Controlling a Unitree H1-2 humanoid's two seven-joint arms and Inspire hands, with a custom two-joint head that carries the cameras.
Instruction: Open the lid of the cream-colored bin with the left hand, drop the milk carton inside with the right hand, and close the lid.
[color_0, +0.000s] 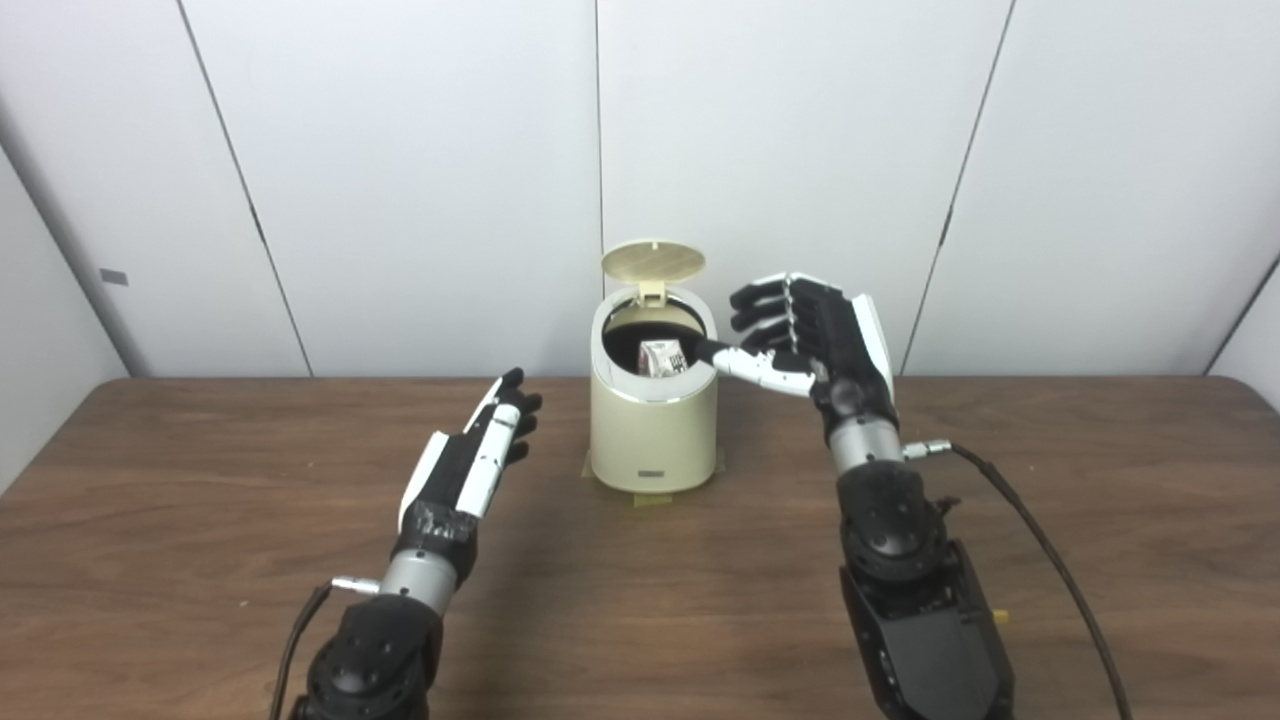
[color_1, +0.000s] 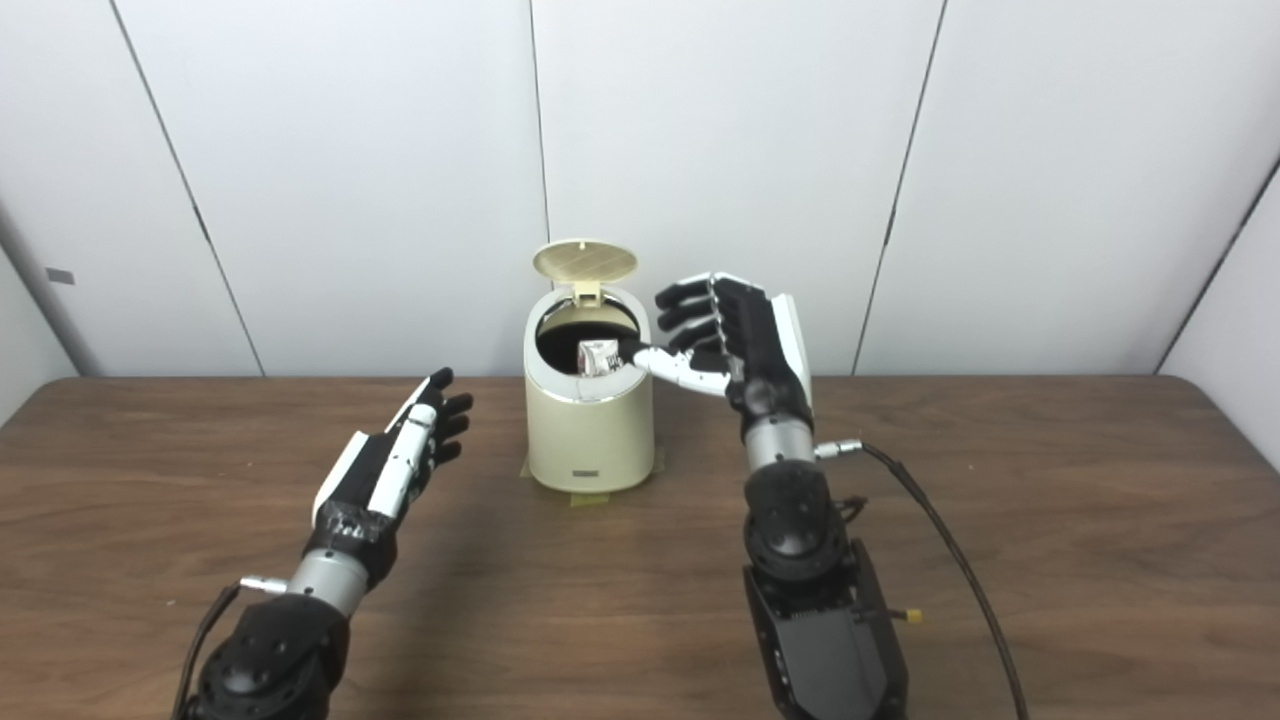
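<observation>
The cream-colored bin (color_0: 652, 430) stands at the middle of the table, its round lid (color_0: 653, 260) tipped up and open at the back. A small white milk carton (color_0: 661, 358) lies inside the dark opening, partly hidden by the rim. My right hand (color_0: 810, 335) hovers just right of the bin's top, open, fingers spread, thumb reaching over the rim toward the carton. My left hand (color_0: 480, 455) is low over the table to the bin's left, open, fingers pointing toward the bin and holding nothing.
The brown wooden table (color_0: 200, 520) runs to a white panelled wall behind. A black cable (color_0: 1040, 550) trails from my right wrist over the table on the right. Tape marks (color_0: 650, 497) sit under the bin's base.
</observation>
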